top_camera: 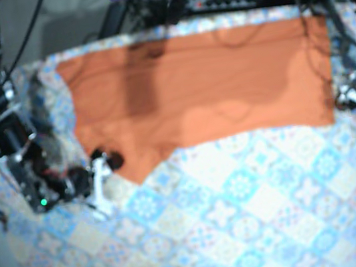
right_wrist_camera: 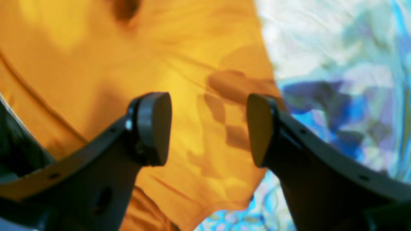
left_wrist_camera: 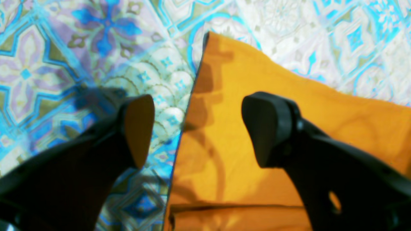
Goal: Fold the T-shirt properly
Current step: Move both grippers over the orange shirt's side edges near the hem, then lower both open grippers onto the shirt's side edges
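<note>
The patterned tablecloth (top_camera: 245, 217) covers the table. The orange T-shirt (top_camera: 205, 88) lies spread flat toward 12 o'clock. The right gripper (right_wrist_camera: 208, 128) is wide apart over the shirt's 8 o'clock edge. The left gripper (left_wrist_camera: 197, 128) is also spread wide, over its 4 o'clock corner.

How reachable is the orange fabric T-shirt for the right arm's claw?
Probably yes: the open right claw hangs just over an edge of the orange fabric T-shirt, with nothing between them.
</note>
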`<state>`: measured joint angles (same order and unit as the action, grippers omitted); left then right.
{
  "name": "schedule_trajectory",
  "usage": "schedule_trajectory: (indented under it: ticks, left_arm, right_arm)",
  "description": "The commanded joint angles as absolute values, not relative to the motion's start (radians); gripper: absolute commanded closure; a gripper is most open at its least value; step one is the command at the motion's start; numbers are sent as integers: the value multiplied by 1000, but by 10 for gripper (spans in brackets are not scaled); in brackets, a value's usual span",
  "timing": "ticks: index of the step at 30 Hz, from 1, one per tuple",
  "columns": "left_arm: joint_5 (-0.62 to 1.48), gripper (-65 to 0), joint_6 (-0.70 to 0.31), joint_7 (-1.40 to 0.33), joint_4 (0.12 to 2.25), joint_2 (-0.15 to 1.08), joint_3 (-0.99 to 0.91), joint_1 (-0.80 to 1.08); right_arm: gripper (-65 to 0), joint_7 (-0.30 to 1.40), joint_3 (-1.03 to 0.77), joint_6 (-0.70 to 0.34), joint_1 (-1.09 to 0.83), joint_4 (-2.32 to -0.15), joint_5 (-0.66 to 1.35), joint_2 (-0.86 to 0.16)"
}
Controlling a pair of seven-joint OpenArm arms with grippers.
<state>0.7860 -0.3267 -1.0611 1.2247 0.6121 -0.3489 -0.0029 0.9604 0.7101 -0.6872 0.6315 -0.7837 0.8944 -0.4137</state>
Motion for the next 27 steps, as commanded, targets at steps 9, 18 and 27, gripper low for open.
schedule_trajectory:
  ticks: [9,18,27]
  left_arm:
    - [797,-463,-329,-1047,1241,621,-344,-18]
    - [797,-460,-329,-1047,1241,619,-341,-18]
    - [797,-459,-329,-1047,1241,619,-341,-18]
  right_arm:
    - [-362,842,719,-698,700,-736,835,-375]
    - [-362,739,716,-698,736,-550,667,-254]
    - [-362,656,716,-698,754,-493,607,-234]
